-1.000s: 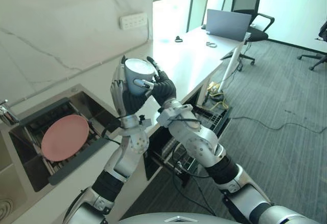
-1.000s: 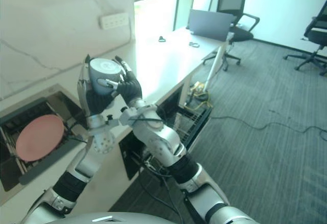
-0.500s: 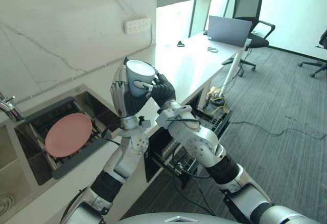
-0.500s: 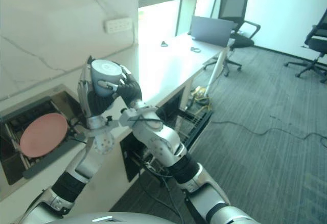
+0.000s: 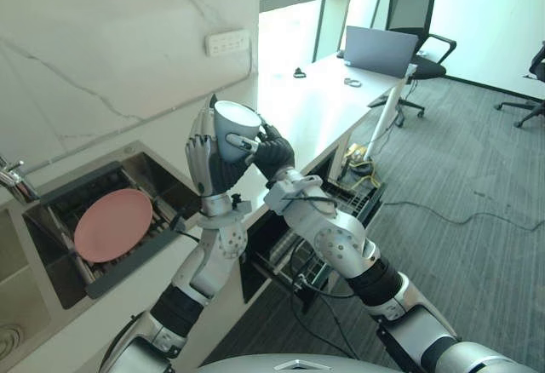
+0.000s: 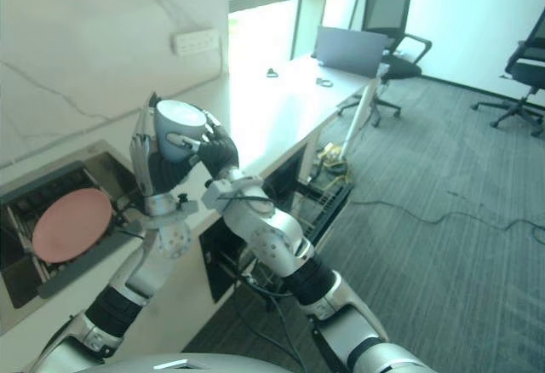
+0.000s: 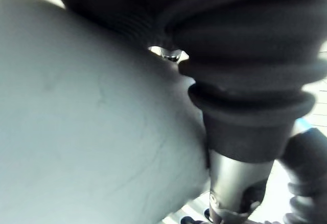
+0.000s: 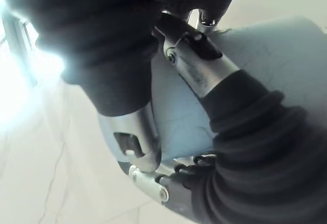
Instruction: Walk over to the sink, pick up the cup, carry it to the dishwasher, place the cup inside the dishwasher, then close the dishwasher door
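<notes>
Left wrist view, from very close, shows the pale side of the cup [image 7: 92, 132] lying against that hand's dark cover. In the right wrist view the same pale wall sits between silver fingers [image 8: 196, 68] that wrap round it. From the head, both arms rise from below and meet in front of the chest. The left hand [image 5: 204, 153] curls its fingers round the cup's near side, and the right hand [image 5: 272, 150] closes on the other side, with one finger laid across the wall just under the rim. The cup is held in the air between the two hands, tilted, its mouth turned up and toward the wall, above the edge of the white counter [image 5: 311, 109].

Lower left, the sink [image 5: 162, 181] holds a dark rack with a pink plate [image 5: 112, 225] lying in it, and a metal tap [image 5: 12, 179] stands at its far side. Below the counter edge, the dishwasher [image 5: 258, 258] stands open, its wire rack [image 5: 353, 196] drawn out over the grey carpet [image 5: 477, 245]. Farther along the counter sits an open laptop [image 5: 381, 47], with a black office chair [image 5: 419, 17] behind it. A white socket strip [image 5: 227, 43] is on the marble wall
</notes>
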You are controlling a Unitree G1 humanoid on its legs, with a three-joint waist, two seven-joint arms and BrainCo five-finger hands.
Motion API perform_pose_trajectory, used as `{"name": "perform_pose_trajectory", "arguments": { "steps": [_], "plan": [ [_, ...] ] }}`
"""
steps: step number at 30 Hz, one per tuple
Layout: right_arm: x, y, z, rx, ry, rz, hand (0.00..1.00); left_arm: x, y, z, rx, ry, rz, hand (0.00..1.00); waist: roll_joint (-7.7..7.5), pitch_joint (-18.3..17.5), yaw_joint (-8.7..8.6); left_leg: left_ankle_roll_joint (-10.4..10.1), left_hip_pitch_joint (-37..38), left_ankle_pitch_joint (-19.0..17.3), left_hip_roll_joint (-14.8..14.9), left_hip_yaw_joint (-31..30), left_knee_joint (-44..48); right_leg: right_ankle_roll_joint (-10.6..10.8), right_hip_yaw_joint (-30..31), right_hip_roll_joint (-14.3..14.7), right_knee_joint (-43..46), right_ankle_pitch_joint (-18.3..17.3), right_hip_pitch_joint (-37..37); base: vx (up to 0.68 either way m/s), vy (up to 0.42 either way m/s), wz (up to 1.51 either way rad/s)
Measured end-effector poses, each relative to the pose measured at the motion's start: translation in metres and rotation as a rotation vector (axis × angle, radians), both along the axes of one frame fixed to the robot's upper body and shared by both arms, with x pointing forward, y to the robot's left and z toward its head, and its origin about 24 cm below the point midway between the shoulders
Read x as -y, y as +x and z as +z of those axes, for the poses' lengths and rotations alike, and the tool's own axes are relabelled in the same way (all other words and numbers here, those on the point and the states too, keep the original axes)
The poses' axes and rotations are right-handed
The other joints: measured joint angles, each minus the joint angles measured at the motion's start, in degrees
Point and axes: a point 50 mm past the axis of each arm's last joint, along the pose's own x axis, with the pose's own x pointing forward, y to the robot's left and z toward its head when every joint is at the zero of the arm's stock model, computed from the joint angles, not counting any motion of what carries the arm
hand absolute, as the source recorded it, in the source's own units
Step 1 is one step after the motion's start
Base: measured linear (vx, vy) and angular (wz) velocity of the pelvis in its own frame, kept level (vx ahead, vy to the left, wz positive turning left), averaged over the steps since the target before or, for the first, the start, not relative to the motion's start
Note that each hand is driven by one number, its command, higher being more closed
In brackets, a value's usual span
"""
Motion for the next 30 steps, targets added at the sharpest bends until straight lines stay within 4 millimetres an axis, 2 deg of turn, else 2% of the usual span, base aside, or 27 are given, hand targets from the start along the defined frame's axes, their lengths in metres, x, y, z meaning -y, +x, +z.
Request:
{"name": "perform_pose_trajectory", "arguments": {
  "steps": [1, 11, 13, 15, 17, 20, 21, 23, 25, 27, 29, 30],
  "plan": [
    [0.001, 0.001, 0.000, -0.005, 0.017, -0.005, 1.00, 0.001, 0.000, 0.001, 0.007, 0.007, -0.009, 0.00, 0.00, 0.00, 0.01, 0.00, -0.05, 0.00, 0.00, -0.02, 0.00, 0.00, -0.01, 0.00, -0.01, 0.01, -0.01, 0.00, 0.000, 0.00],
    [0.018, 0.008, 0.007, -0.020, 0.170, -0.211, 1.00, 0.034, -0.014, 0.006, 0.105, 0.088, -0.182, 0.00, 0.00, -0.02, 0.17, -0.01, -0.25, 0.01, -0.01, -0.24, -0.01, 0.07, -0.06, 0.00, -0.07, 0.03, -0.07, 0.00, 0.000, 0.00],
    [0.026, 0.011, 0.014, -0.003, 0.229, -0.291, 1.00, 0.036, -0.016, 0.008, 0.124, 0.083, -0.201, 0.00, 0.01, -0.02, 0.12, -0.01, -0.27, 0.01, -0.01, -0.28, -0.01, 0.12, -0.04, 0.01, -0.02, 0.05, -0.05, 0.00, 0.000, 0.00],
    [0.043, 0.014, 0.027, 0.050, 0.323, -0.397, 1.00, 0.035, -0.018, 0.005, 0.119, 0.105, -0.206, 0.00, 0.01, -0.02, 0.21, 0.00, -0.28, 0.01, -0.01, -0.32, -0.01, 0.15, -0.04, 0.01, -0.01, 0.04, -0.02, 0.00, 0.000, 0.00],
    [0.065, 0.011, 0.045, 0.134, 0.432, -0.501, 1.00, 0.024, -0.019, -0.005, 0.064, 0.101, -0.161, 0.00, 0.03, -0.01, 0.03, -0.01, -0.32, 0.00, -0.05, -0.30, -0.01, 0.16, -0.03, 0.02, -0.06, 0.05, -0.02, 0.00, 0.000, 0.00],
    [0.102, 0.003, 0.063, 0.258, 0.525, -0.652, 1.00, -0.017, -0.018, 0.000, 0.066, 0.054, 0.009, 0.00, 0.05, 0.00, -0.40, -0.07, -0.32, -0.05, -0.10, -0.28, -0.01, 0.16, -0.05, 0.02, -0.05, 0.05, 0.08, 0.00, 0.000, 0.00],
    [0.122, -0.001, 0.064, 0.295, 0.559, -0.740, 1.00, -0.042, -0.019, 0.011, 0.114, 0.022, 0.110, 0.00, 0.05, 0.00, -0.39, -0.08, -0.30, -0.06, -0.09, -0.32, -0.01, 0.16, -0.12, 0.03, -0.06, 0.05, 0.18, 0.00, 0.000, 0.00],
    [0.155, -0.011, 0.059, 0.330, 0.610, -0.876, 1.00, -0.078, -0.028, 0.032, 0.230, -0.028, 0.257, 0.00, 0.09, 0.05, -0.17, -0.08, -0.18, -0.10, -0.12, -0.49, -0.01, 0.23, -0.31, 0.02, -0.12, -0.01, 0.56, 0.00, 0.000, 0.04],
    [0.179, -0.021, 0.053, 0.339, 0.651, -0.988, 1.00, -0.096, -0.037, 0.042, 0.289, -0.059, 0.310, 0.00, 0.18, 0.10, 0.00, -0.13, 0.00, -0.26, -0.15, -0.57, -0.02, 0.28, -0.44, 0.01, -0.16, -0.14, 0.85, 0.00, 0.000, 0.07],
    [0.195, -0.032, 0.047, 0.348, 0.675, -1.069, 1.00, -0.100, -0.043, 0.041, 0.253, -0.109, 0.254, 0.00, 0.36, 0.21, -0.01, -0.05, 0.02, -0.33, -0.23, -0.71, -0.02, 0.40, -0.53, -0.11, -0.19, -0.24, 0.99, 0.00, 0.000, 0.07],
    [0.211, -0.045, 0.040, 0.352, 0.678, -1.156, 1.00, -0.096, -0.047, 0.023, 0.043, -0.258, 0.011, 0.00, 0.48, 0.41, -0.12, 0.02, -0.13, -0.40, -0.38, -0.85, -0.03, 0.48, -0.52, -0.27, -0.28, -0.29, 0.97, 0.00, 0.000, 0.00],
    [0.215, -0.048, 0.037, 0.353, 0.668, -1.179, 1.00, -0.093, -0.049, 0.016, -0.018, -0.298, -0.051, 0.00, 0.46, 0.43, -0.19, 0.02, -0.21, -0.40, -0.43, -0.93, -0.03, 0.54, -0.54, -0.33, -0.27, -0.33, 0.97, 0.00, 0.000, 0.06]
  ]
}}
